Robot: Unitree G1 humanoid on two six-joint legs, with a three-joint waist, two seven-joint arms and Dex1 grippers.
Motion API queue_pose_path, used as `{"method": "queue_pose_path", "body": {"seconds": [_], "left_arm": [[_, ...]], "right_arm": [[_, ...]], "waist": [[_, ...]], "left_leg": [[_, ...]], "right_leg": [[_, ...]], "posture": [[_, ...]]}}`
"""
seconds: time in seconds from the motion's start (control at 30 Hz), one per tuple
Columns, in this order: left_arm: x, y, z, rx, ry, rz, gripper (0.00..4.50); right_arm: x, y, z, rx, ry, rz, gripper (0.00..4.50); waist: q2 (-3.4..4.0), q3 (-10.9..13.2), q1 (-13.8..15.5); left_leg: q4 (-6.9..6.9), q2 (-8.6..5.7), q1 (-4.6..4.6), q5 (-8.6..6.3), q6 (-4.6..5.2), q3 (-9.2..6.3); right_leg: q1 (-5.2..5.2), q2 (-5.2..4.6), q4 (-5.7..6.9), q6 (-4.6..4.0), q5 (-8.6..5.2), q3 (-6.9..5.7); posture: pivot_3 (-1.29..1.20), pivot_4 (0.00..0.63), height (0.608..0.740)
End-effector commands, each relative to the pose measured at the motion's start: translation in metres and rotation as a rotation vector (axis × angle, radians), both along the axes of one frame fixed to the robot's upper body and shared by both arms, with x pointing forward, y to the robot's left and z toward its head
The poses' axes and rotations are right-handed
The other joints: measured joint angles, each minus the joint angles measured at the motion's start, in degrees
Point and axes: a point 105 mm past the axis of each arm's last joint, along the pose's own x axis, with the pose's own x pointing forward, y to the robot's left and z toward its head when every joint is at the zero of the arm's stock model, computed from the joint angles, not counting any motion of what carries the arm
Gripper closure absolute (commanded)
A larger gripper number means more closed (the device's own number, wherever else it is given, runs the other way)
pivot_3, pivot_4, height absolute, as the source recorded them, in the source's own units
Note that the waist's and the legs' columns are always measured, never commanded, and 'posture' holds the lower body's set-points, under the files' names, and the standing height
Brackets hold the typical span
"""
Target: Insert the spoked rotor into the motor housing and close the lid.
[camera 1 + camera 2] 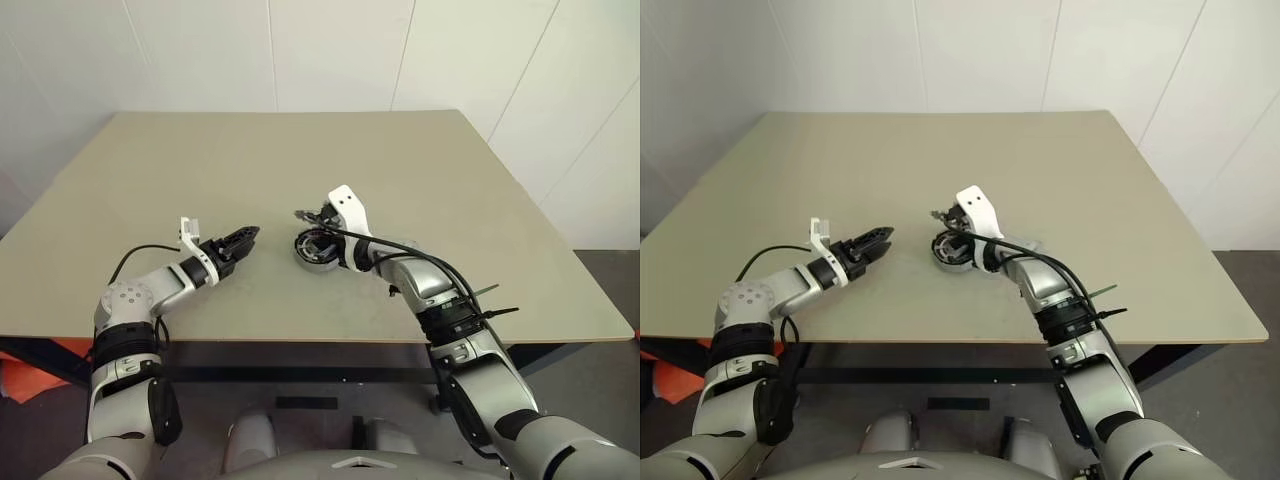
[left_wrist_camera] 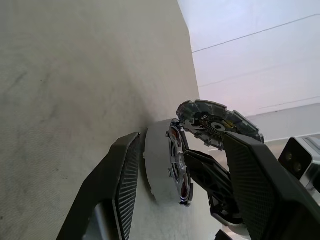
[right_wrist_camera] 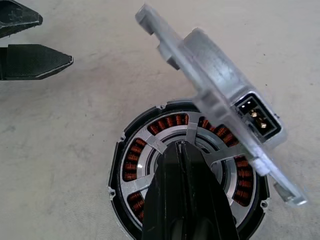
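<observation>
Motor housing [image 3: 187, 175] sits flat on tabletop [image 1: 300, 160], spoked rotor [image 3: 187, 145] already inside. Right gripper [image 3: 187, 170], jaws shut tight, presses on rotor middle, likely to seat it. Lid [image 3: 220, 95] stands tilted open. Left gripper [image 1: 240, 240] waits nearby, jaws apart, empty.

My right gripper [image 3: 186, 150] covers the housing's [image 3: 131, 165] hub and part of the rotor [image 3: 155, 144]. The lid [image 3: 220, 85] hides some windings. From the head views, the rotor is too small to tell.
</observation>
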Motion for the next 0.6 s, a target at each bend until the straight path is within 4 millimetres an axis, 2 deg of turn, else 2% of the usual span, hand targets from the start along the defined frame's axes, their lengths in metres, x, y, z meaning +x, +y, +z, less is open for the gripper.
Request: {"method": "queue_pose_path", "body": {"seconds": [0.03,0.27,0.43,0.53,0.6], "left_arm": [[0.005,0.0,0.013,-0.001,-0.054,0.002,1.73],[0.006,-0.001,0.013,-0.003,-0.06,0.002,1.73],[0.008,-0.002,0.011,0.064,-0.074,-0.015,1.73],[0.012,-0.004,0.012,0.175,-0.124,-0.023,1.7],[0.016,-0.005,0.013,0.293,-0.184,-0.029,1.7]], "right_arm": [[0.002,-0.012,0.011,-0.01,-0.029,-0.016,4.5],[-0.021,-0.026,0.046,-0.105,-0.196,0.128,4.5],[-0.033,-0.039,0.049,-0.282,-0.27,0.281,4.5],[-0.05,-0.045,0.04,-0.381,-0.267,0.47,3.88],[-0.052,-0.05,0.032,-0.466,-0.274,0.545,3.24]], "waist": [[0.0,0.0,0.12],[-0.03,0.04,0.36],[-0.04,0.05,0.34],[-0.05,0.05,0.39],[-0.06,0.06,0.42]], "left_leg": [[0.0,0.0,0.0,0.0,0.0,0.0],[-0.03,0.0,-0.12,0.0,0.01,-0.01],[-0.04,0.01,-0.08,-0.01,0.02,-0.01],[0.0,0.02,-0.08,-0.02,0.04,-0.01],[0.01,0.03,-0.07,-0.04,0.07,-0.01]], "right_leg": [[0.01,0.0,0.0,0.0,0.0,0.0],[-0.04,0.02,-0.08,-0.01,0.02,-0.01],[-0.03,0.03,-0.12,0.01,0.0,-0.01],[-0.01,0.02,-0.12,0.33,-0.18,-0.01],[0.01,0.02,-0.13,0.33,-0.19,-0.01]], "posture": [[0.0,0.0,0.74],[0.0,0.0,0.74],[0.0,0.0,0.74],[0.0,0.0,0.74],[0.0,0.0,0.74]]}}
